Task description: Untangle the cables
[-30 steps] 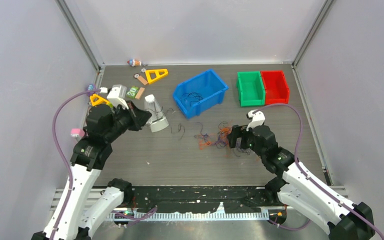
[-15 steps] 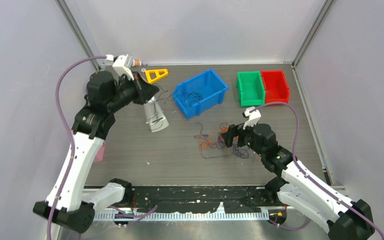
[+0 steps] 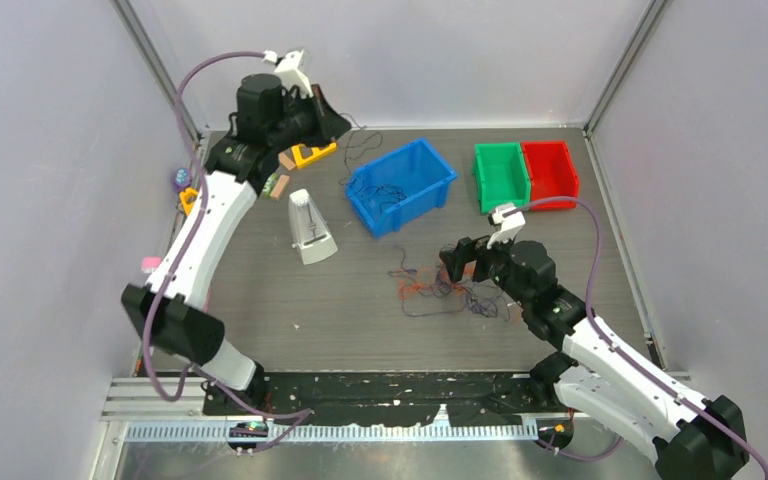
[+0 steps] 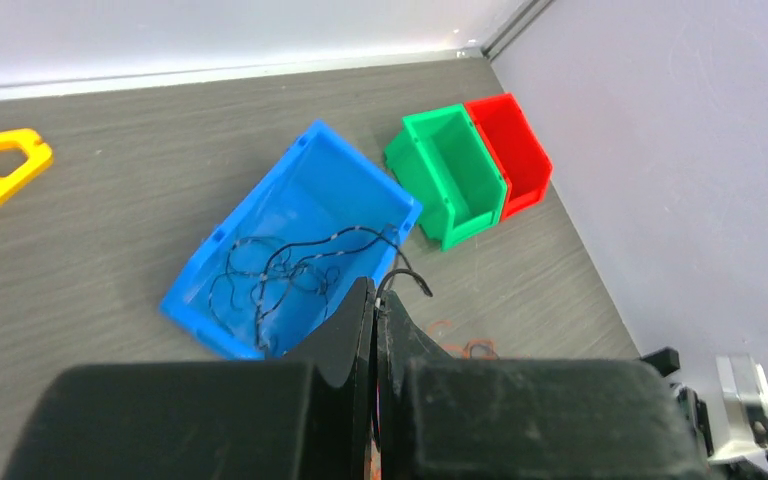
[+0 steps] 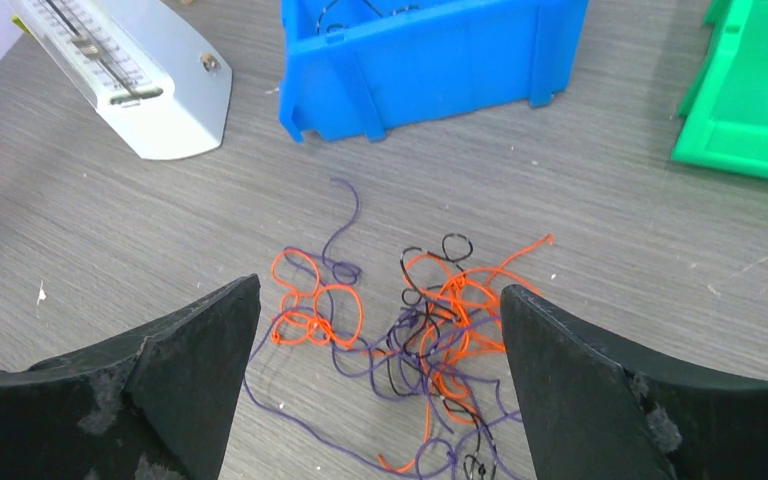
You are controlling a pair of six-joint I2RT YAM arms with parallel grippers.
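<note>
A tangle of orange, purple and black cables point(image 3: 438, 286) lies on the table in front of the blue bin point(image 3: 400, 185). In the right wrist view the tangle point(image 5: 430, 330) lies between and just beyond my open fingers. My right gripper point(image 3: 452, 262) point(image 5: 378, 290) is open and empty, well above the tangle's back edge. My left gripper point(image 3: 335, 122) point(image 4: 375, 300) is raised at the back left and shut on a thin black cable point(image 3: 357, 148), whose curled end point(image 4: 405, 280) sticks out of the fingertips. More black cables point(image 4: 280, 270) lie inside the blue bin point(image 4: 290, 230).
A green bin point(image 3: 501, 175) and a red bin point(image 3: 550, 172) stand at the back right. A white wedge-shaped device point(image 3: 310, 228) stands left of the blue bin. A yellow triangle point(image 3: 312, 152), small tan pieces and a pink block point(image 3: 150, 264) lie at the left.
My left arm has risen from beside the white device to the back, carrying the black cable up toward the blue bin. My right gripper has shifted slightly left over the tangle.
</note>
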